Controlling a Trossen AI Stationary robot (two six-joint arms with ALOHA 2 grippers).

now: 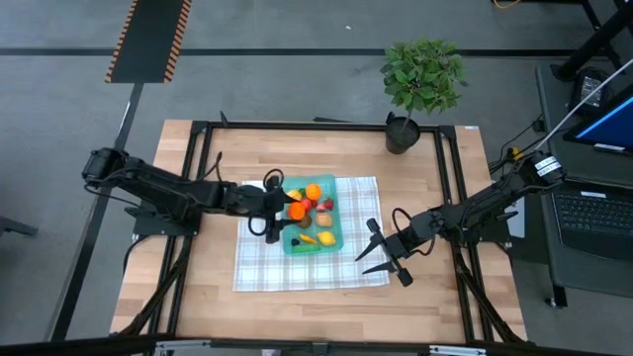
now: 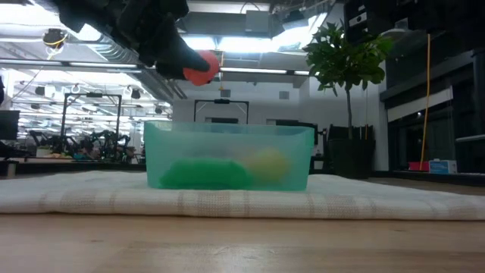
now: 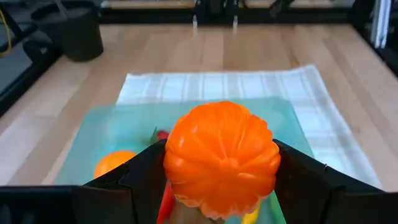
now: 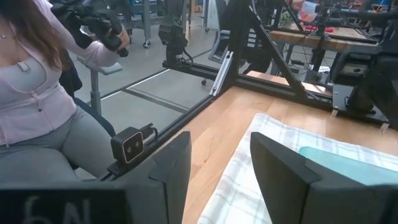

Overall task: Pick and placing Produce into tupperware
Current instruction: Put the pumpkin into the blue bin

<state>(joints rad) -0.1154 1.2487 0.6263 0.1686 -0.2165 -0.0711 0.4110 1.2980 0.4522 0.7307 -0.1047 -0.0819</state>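
While the right pincer (image 1: 374, 243) waits with its fingers apart and empty above the checked cloth's (image 1: 259, 267) right edge, the left pincer (image 1: 280, 209) grips an orange toy pumpkin (image 3: 221, 157) just above the teal tupperware (image 1: 334, 237). Resting on the cloth mid-surface, that container already holds red, orange, yellow and green produce (image 1: 318, 212), with a potted plant (image 1: 421, 84) at the far edge.

One tupperware (image 1: 334, 184) sits on one cloth (image 1: 259, 265) on the worktop (image 1: 178, 297). Two arms, each with one end effector: left (image 1: 276, 205), right (image 1: 381, 249). One orange pumpkin (image 3: 221, 158) is in the left. One plant (image 1: 423, 74). One person (image 4: 37, 112). The produce in the tupperware cannot be counted exactly.
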